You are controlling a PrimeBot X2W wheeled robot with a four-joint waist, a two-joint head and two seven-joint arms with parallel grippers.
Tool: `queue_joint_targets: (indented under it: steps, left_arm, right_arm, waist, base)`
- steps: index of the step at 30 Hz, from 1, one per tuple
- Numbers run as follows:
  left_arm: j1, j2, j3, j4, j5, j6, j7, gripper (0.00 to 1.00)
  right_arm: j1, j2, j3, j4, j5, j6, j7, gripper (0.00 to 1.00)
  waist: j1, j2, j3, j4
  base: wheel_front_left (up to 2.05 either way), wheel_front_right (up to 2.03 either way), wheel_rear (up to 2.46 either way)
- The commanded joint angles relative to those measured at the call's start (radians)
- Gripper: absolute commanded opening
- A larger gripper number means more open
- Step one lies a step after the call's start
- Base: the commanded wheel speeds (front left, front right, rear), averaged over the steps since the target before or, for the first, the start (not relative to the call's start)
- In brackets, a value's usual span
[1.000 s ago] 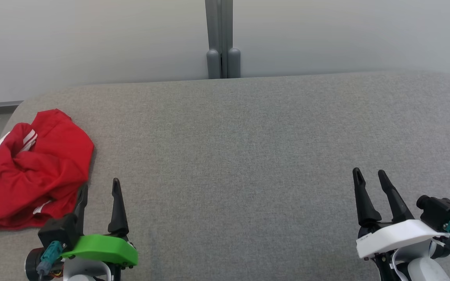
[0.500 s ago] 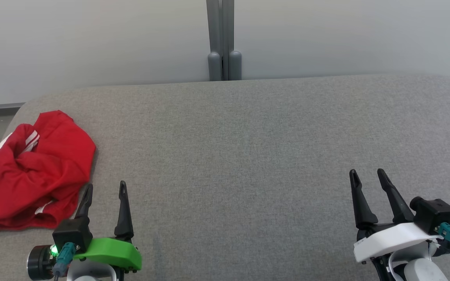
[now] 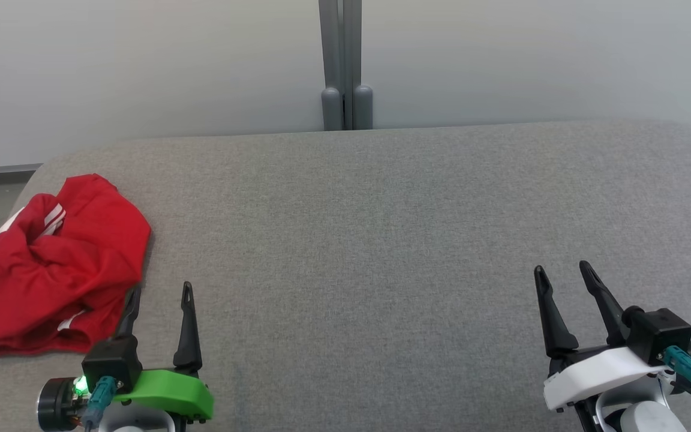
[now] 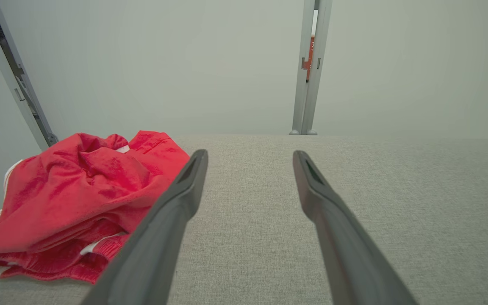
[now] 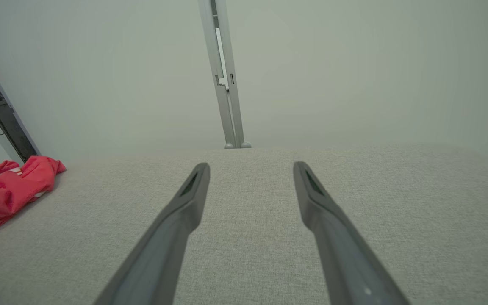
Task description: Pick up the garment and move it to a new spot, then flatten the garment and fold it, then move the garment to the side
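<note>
The garment (image 3: 51, 264) is a red piece of clothing with white stripes, lying crumpled at the far left of the grey padded table (image 3: 381, 228). Its bunched folds sit left of my fingers in the left wrist view, garment (image 4: 79, 199), and at the left edge of the right wrist view, garment (image 5: 2, 190). My left gripper (image 3: 161, 290) stands open just right of the garment's lower edge, nothing between its fingers. Far off at the lower right, my right gripper (image 3: 562, 269) is open and empty over bare cloth.
A pale partition wall with a grey vertical post (image 3: 345, 66) runs behind the table. The table's rounded left edge lies close to the garment. Grey surface stretches between the two grippers.
The head camera has tilted slightly, shifting the whole scene down. My left gripper drew a little right of the garment's edge; the garment lies as before.
</note>
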Motion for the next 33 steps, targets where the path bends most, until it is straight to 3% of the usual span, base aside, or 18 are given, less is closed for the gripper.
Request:
queue_joint_targets:
  steps: [1,14,33]
  left_arm:
    - [0.002,0.009,0.005,-0.002,0.022,0.003,-0.005,1.0]
    - [0.026,0.015,0.004,-0.04,-0.009,-0.011,0.051,1.0]
    - [0.038,0.032,-0.009,-0.085,-0.021,0.009,0.08,1.0]
  right_arm:
    - [0.013,-0.003,-0.005,-0.01,-0.021,0.0,0.001,1.0]
    - [0.034,0.008,-0.032,-0.037,-0.039,0.0,0.037,1.0]
    - [0.042,0.018,-0.039,-0.033,-0.028,0.0,0.049,1.0]
  waist:
    - [0.0,0.0,-0.001,0.002]
    - [0.0,0.0,-0.005,0.015]
    - [0.0,0.0,-0.001,0.019]
  base:
    - [0.0,0.0,0.0]
    - [0.0,0.0,0.0]
    - [0.0,0.0,0.0]
